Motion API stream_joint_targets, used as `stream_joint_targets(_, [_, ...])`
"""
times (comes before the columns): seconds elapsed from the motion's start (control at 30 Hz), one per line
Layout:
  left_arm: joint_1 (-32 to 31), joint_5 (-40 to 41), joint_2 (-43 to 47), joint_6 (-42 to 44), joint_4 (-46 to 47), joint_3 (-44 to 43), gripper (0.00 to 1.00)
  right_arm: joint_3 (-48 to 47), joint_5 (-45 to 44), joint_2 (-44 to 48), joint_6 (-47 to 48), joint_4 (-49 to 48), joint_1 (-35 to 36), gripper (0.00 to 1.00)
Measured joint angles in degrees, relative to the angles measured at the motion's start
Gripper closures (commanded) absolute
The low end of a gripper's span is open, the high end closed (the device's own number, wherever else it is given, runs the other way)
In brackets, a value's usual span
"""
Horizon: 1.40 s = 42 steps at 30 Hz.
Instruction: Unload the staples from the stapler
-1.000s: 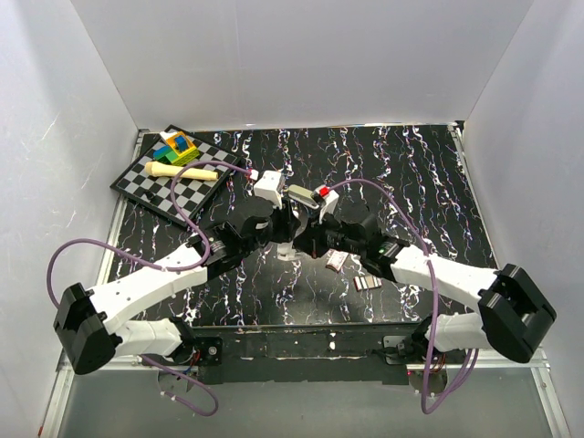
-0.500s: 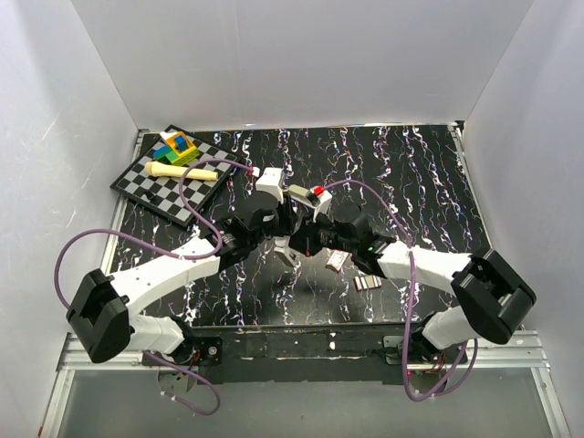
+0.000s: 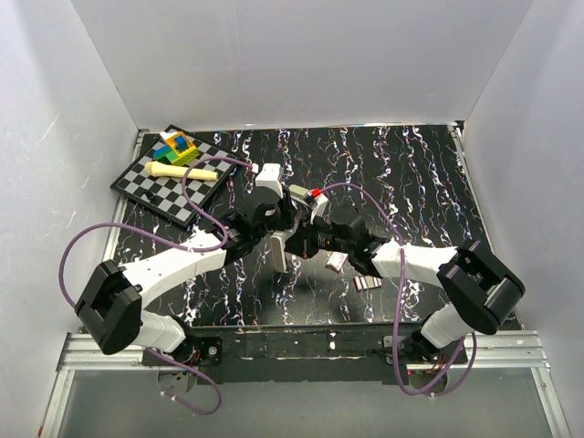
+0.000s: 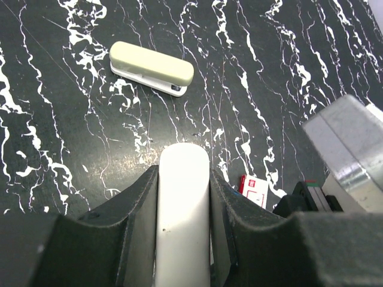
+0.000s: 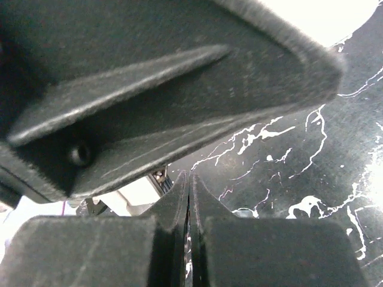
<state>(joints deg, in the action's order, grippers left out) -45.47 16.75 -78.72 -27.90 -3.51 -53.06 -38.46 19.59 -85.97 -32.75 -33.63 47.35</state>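
My left gripper [image 3: 276, 245] is shut on the stapler [image 3: 278, 253], a slim white bar with a rounded end. In the left wrist view the stapler [image 4: 183, 227] stands between the gripper's [image 4: 183, 172] two black jaws, its tip sticking out past them above the table. My right gripper [image 3: 297, 243] is shut, jaws pressed together with nothing visible between them, right beside the stapler. In the right wrist view the gripper [image 5: 189, 179] sits under the left gripper's black finger, with a bit of the white stapler [image 5: 128, 194] at the upper right.
A cream stapler-shaped object [image 4: 151, 69] lies on the black marbled table. A small red-and-white box [image 3: 336, 262] and a staple strip [image 3: 367, 283] lie right of the grippers. A chessboard [image 3: 178, 178] with coloured blocks and a yellow stick is at the back left.
Both arms have folded in towards the middle. The right gripper has stayed beside the stapler, and the stapler in the left gripper has tilted to point more towards the near edge.
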Motion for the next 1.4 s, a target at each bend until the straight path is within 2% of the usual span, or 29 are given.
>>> stream_joint_targets(0.53, [0.2,0.6,-0.6,0.2,1.9,0.0,1.00,0.0,1.5,0.7,-1.3,-0.5,0.0,0.99])
stream_joint_targets(0.83, [0.2,-1.5,5.1,-0.3,0.9,0.1,1.00,0.0,1.1,5.0,-0.2,1.4,0.2,0.99])
stream_joint_targets(1.4, [0.4,-13.3,16.5,-2.7,-5.6,0.7,1.00,-1.2,-3.2,18.9,6.0,17.7,0.9,0.99])
